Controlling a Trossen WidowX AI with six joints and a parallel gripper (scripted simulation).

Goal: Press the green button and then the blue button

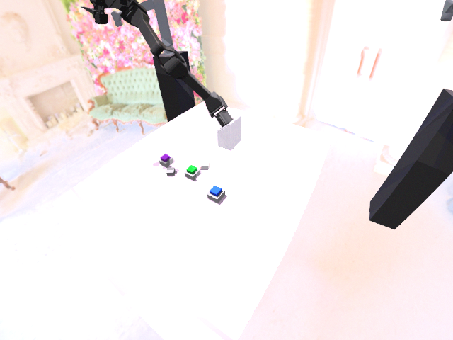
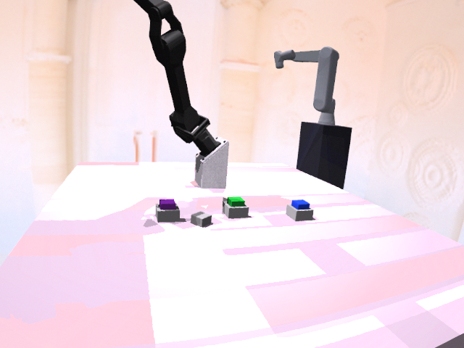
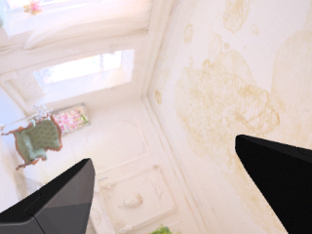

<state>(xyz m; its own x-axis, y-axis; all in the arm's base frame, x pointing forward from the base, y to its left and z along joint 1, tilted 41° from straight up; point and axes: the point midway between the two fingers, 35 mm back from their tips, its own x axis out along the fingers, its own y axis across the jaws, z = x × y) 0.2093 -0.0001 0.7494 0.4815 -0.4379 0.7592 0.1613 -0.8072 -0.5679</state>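
Note:
The green button (image 1: 192,169) (image 2: 235,201) sits on a grey base, its cap standing up. The blue button (image 1: 215,190) (image 2: 300,204) sits on its own grey base, cap also up, right of the green one in the exterior view. My gripper (image 3: 166,155) is open and empty, its two dark fingers wide apart in the wrist view. It is high up at the upper left of the top view, far from both buttons, and out of frame in the exterior view. The wrist view shows only walls and room decoration, no buttons.
A purple button (image 1: 165,157) (image 2: 167,204) stands left of the green one. A small grey block (image 1: 170,171) (image 2: 201,219) lies between them. Another small grey block (image 1: 205,166) lies close beside the green button's base. My arm's pale mount (image 1: 229,134) (image 2: 214,168) stands behind the buttons in the exterior view.

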